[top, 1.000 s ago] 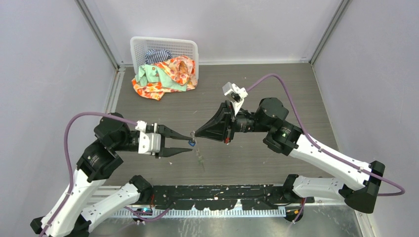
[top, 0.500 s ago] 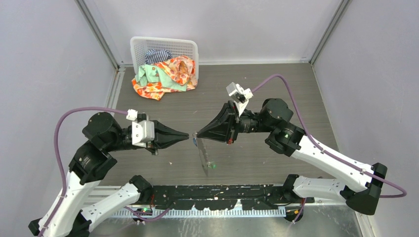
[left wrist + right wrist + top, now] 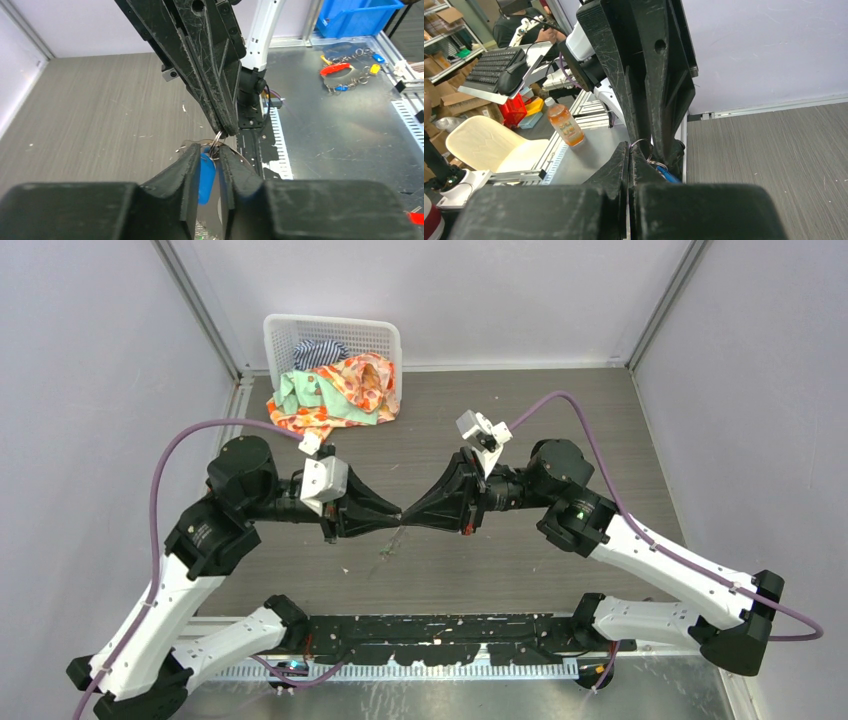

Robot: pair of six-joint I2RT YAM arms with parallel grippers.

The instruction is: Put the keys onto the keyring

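Note:
My two grippers meet tip to tip above the middle of the table. My left gripper point(image 3: 394, 520) is closing on the blue key point(image 3: 206, 172), which sits between its pads point(image 3: 190, 160). My right gripper point(image 3: 409, 519) is shut on the thin silvery keyring point(image 3: 640, 144), pinched at its very tips. In the left wrist view the wire point(image 3: 216, 144) runs from the right fingertips point(image 3: 227, 129) down to the blue key's head. The blue key also shows in the right wrist view point(image 3: 668, 174). A glittery, greenish fringe point(image 3: 387, 548) hangs below the tips. I cannot make out the green key clearly.
A white basket point(image 3: 385, 332) stands at the back left, with colourful clothes point(image 3: 335, 392) spilling out of it onto the table. Purple cables arc over both arms. The black base rail point(image 3: 440, 638) runs along the near edge.
My left gripper has moved a little to the right, turned, and partly closed, and its tip now meets the right gripper's tip. The hanging loop has drawn up under the tips. The right arm has barely moved.

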